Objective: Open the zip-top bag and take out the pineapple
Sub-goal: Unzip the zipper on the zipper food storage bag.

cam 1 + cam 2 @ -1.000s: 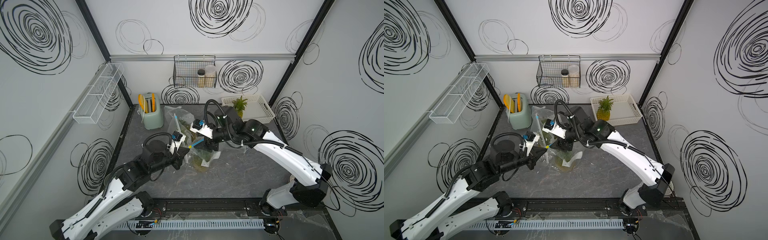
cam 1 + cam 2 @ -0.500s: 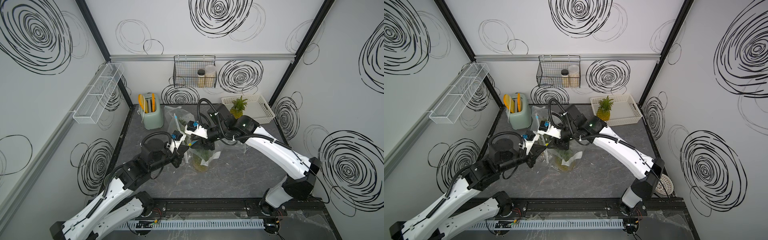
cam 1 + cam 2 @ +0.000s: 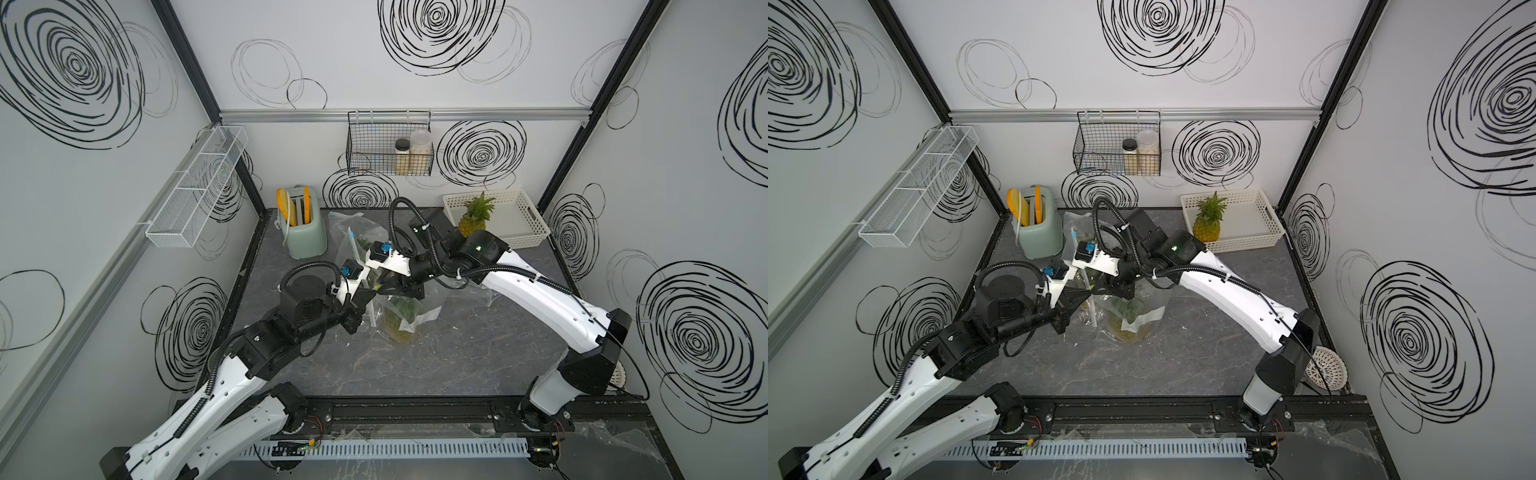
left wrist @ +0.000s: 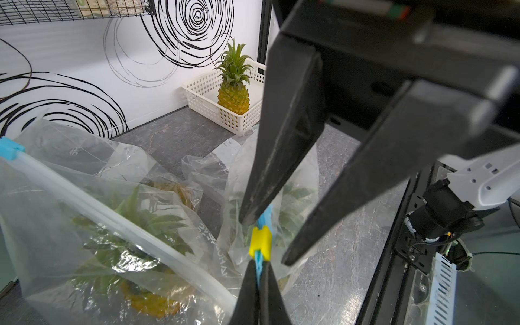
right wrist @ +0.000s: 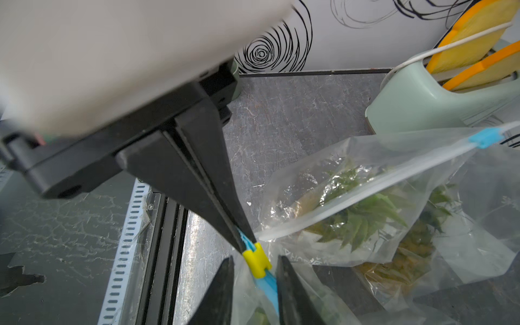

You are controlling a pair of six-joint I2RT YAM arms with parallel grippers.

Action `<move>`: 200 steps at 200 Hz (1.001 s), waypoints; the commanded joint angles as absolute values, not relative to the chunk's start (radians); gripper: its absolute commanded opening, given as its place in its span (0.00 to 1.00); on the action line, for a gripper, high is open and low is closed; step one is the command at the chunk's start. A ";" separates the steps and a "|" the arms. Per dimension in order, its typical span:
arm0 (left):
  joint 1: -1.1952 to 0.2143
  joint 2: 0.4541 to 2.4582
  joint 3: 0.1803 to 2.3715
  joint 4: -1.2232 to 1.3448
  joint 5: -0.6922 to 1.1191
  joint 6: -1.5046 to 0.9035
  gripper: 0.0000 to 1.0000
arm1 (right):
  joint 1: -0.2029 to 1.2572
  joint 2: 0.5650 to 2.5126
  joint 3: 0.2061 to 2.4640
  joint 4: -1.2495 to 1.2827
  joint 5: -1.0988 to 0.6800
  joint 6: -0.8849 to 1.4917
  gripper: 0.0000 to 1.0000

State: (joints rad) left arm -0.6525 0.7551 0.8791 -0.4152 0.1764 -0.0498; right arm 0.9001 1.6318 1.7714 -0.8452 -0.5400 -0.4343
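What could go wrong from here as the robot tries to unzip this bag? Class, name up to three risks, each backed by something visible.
1. The right pincer straddles the yellow slider, jaws apart; closing off-centre may pinch the bag instead.
2. The left pincer clamps only the thin blue strip end; a pull might slip it free.
3. A second bagged pineapple lies close and could get dragged.

Clear zip-top bag [image 3: 409,305] stands on the tabletop [image 3: 457,353], yellow slider [image 4: 260,243] on its blue track, pineapple [image 3: 401,330] upright inside, crown up.
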 commanded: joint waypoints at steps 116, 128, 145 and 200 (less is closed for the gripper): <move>-0.605 0.718 0.876 -0.304 0.177 -0.067 0.00 | 0.913 1.661 1.778 -0.884 -0.615 -0.449 0.23; -0.602 0.719 0.876 -0.298 0.176 -0.070 0.00 | 0.913 1.662 1.777 -0.891 -0.619 -0.453 0.26; -0.599 0.721 0.874 -0.292 0.183 -0.075 0.00 | 0.915 1.663 1.776 -0.897 -0.623 -0.459 0.30; -0.592 0.726 0.872 -0.279 0.192 -0.084 0.00 | 0.919 1.674 1.773 -0.890 -0.626 -0.457 0.23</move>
State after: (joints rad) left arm -0.6117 0.7307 0.8639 -0.4175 0.2031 -0.0708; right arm 0.9020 1.6558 1.7714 -0.8265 -0.5800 -0.4404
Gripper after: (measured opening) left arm 0.050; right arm 0.251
